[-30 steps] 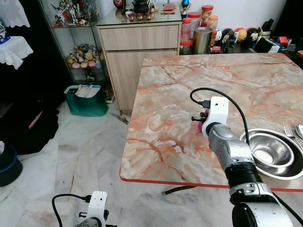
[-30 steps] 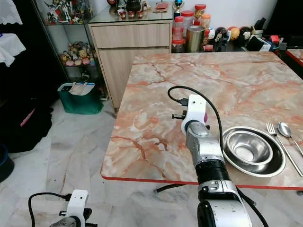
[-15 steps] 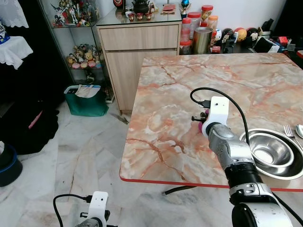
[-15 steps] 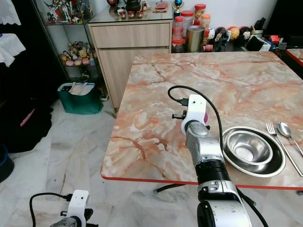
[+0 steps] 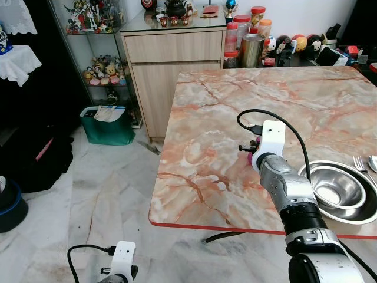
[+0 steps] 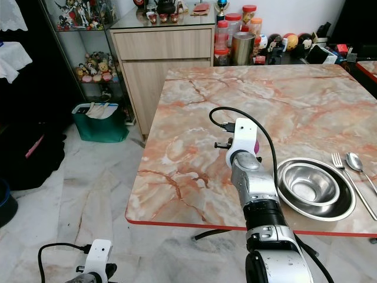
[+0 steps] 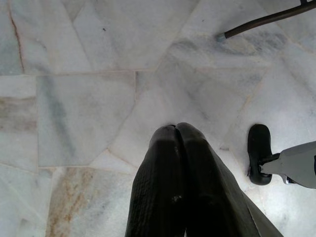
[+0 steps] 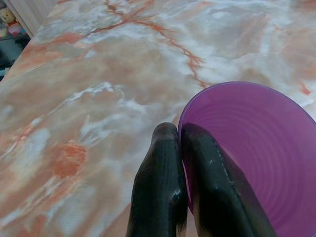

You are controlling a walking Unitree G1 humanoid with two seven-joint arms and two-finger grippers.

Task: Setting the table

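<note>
- I judge the table setting partly done: a steel bowl [image 6: 307,190] sits nested in a steel plate [image 6: 347,209] near the front edge of the marble tabletop [image 5: 247,100], with a fork [image 6: 337,160] and a spoon [image 6: 355,161] lying just beyond the plate, on the side away from my right arm.
- What looks left is the purple cup [image 8: 247,143], which is not yet set down, and possibly more items I cannot confirm.
- My right pincer [image 8: 183,136] is clamped on the cup's rim, one finger outside the wall and one inside, the cup's mouth open toward the wrist camera.
- From the head view, the cup is held over the tabletop, near the plate on its cabinet side.
- My left pincer [image 7: 176,129] hangs idle over the floor tiles [image 7: 89,98], fingers pressed together on nothing.
</note>
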